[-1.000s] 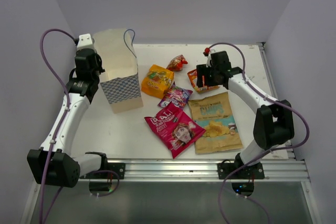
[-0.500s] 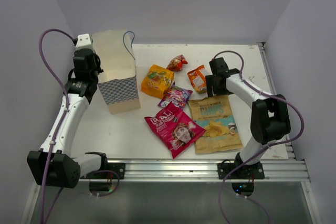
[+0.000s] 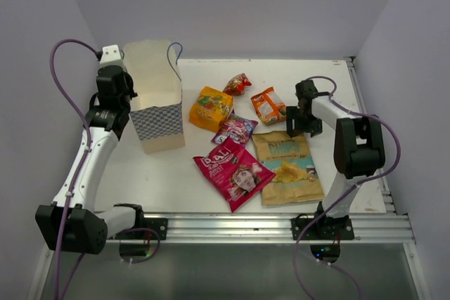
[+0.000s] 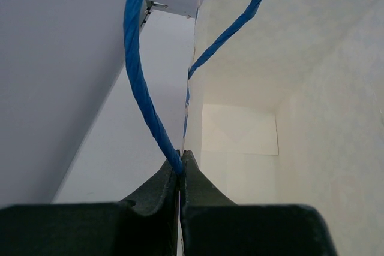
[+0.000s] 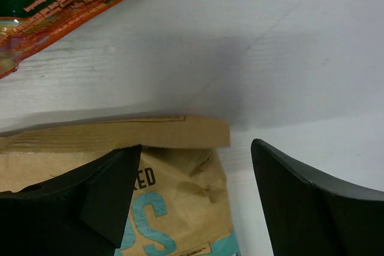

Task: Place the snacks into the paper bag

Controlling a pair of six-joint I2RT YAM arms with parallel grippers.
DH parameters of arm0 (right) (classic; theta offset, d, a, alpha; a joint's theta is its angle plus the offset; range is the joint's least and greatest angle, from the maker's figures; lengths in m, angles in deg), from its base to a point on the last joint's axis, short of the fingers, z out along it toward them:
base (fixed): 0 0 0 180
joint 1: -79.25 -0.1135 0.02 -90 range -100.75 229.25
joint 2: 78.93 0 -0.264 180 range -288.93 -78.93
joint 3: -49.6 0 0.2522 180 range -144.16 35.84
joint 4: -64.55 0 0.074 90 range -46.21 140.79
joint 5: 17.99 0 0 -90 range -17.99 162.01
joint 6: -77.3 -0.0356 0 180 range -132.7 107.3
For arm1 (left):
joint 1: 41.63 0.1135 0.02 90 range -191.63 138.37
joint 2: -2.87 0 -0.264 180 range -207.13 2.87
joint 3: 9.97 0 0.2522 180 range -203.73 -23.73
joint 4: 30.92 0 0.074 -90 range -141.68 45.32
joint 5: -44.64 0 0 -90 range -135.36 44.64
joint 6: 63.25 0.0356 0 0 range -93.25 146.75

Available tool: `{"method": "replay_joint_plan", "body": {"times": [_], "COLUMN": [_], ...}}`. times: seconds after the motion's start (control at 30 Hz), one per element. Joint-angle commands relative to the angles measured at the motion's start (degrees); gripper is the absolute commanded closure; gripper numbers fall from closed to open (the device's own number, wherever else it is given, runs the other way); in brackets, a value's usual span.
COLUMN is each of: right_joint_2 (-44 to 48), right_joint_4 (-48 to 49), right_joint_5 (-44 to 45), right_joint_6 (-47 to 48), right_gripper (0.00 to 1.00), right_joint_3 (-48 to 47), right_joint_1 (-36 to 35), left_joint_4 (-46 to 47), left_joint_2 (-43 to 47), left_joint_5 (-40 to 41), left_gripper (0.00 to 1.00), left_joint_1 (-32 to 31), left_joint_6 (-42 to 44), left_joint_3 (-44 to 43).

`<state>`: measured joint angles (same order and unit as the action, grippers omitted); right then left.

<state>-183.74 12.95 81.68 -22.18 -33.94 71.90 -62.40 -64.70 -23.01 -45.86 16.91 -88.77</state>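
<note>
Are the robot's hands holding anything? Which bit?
The left gripper pinches the paper bag by its top edge, at the blue cord handle. The right gripper is open, holding nothing.

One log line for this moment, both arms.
left gripper: shut on paper bag rim | right gripper: open at tan chips bag top edge | paper bag interior: no packets seen

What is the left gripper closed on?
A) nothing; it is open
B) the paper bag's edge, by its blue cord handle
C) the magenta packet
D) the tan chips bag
B: the left wrist view shows the left gripper pinched shut on the edge of the paper bag, right where the blue cord handle runs down between its fingers.
</note>
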Motion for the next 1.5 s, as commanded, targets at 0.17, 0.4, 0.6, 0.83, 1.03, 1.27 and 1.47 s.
{"method": "replay_joint_plan", "body": {"times": [0.17,0.4,0.6,0.83,1.03,1.27,1.47], "right_joint_2": [-1.7,0.5,15.5,28.0,29.3,20.9,11.0], "right_joint_4": [-3.5,-5.2,-6.6,2.9,21.4,30.5,29.3], "right_joint_5": [-9.1,-9.5,-11.9,-13.7,-16.3,-15.2,-11.0], "right_joint_6": [1.7,2.4,0.6,-5.0,-12.0,-12.1,-7.1], "right_gripper": [0.67,1.0,1.0,1.0,1.0,1.0,1.0], "right_joint_3": [-1.9,-3.6,-9.9,-15.9,-19.4,-33.2,-50.8], "right_joint_1": [-0.3,-0.4,-1.6,-9.6,-13.6,-20.9,-29.5], "left_joint_4": [1.3,1.9,2.1,2.2,2.5,1.5,-0.1], "left_joint_2": [0.4,-0.2,-0.4,-0.5,-0.2,1.0,3.6], "left_joint_5": [-1.3,-2.2,-3.4,-4.9,-6.5,-11.9,-12.4], "left_gripper": [1.0,1.0,1.0,1.0,1.0,1.0,1.0], "left_joint_1": [1.1,1.2,1.2,1.2,1.2,1.2,1.2], "left_joint_6": [0.9,0.9,0.8,1.0,1.1,0.3,-0.8], "left_joint_3": [-0.7,-0.3,-0.2,-0.2,0.0,1.0,2.5]}}
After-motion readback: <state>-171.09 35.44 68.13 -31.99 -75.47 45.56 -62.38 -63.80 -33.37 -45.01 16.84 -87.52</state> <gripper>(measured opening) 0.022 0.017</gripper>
